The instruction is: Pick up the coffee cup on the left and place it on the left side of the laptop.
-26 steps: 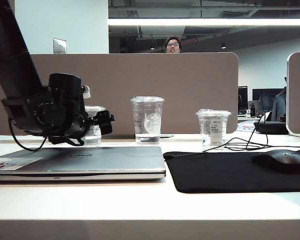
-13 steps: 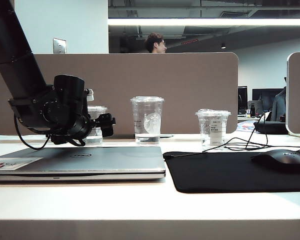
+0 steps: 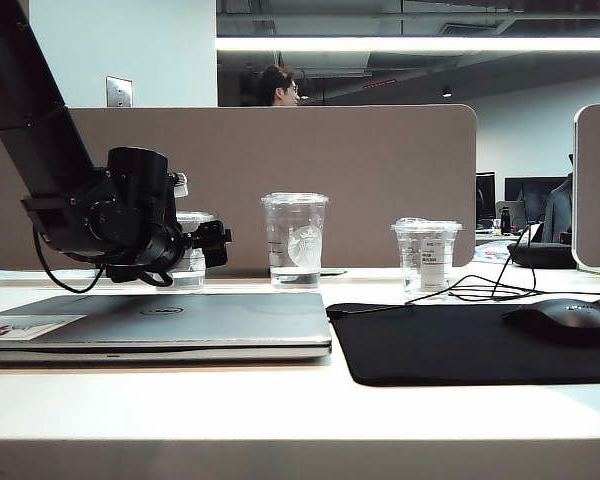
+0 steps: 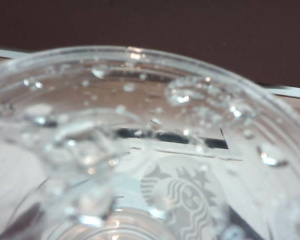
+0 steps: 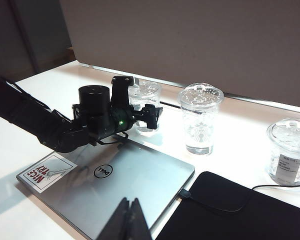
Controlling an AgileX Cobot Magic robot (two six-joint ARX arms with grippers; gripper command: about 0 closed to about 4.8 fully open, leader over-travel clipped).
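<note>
Left gripper (image 5: 144,114) hovering over the far edge of the Dell laptop (image 3: 160,325), jaws spread wide, nothing clamped. Directly ahead of the fingertips, seemingly just between them: the short coffee cup (image 5: 145,102), clear lid beaded with droplets, filling the left wrist view (image 4: 140,150); contact not confirmable. Further right of that gripper, well apart: the taller Starbucks cup (image 3: 295,238), then the second short cup (image 3: 426,255) with a wider white label, the black mouse mat (image 3: 460,340) and mouse (image 3: 565,320). Right gripper (image 5: 129,220) parked high and back from the laptop's near edge, fingers pressed together, empty.

Risks, as judged: thin plastic buckling or the lid popping under a hard squeeze; water sloshing if tilted; cup tipping if one finger nudges it before closing; cup base clipping the laptop lid on a low carry leftward.
</note>
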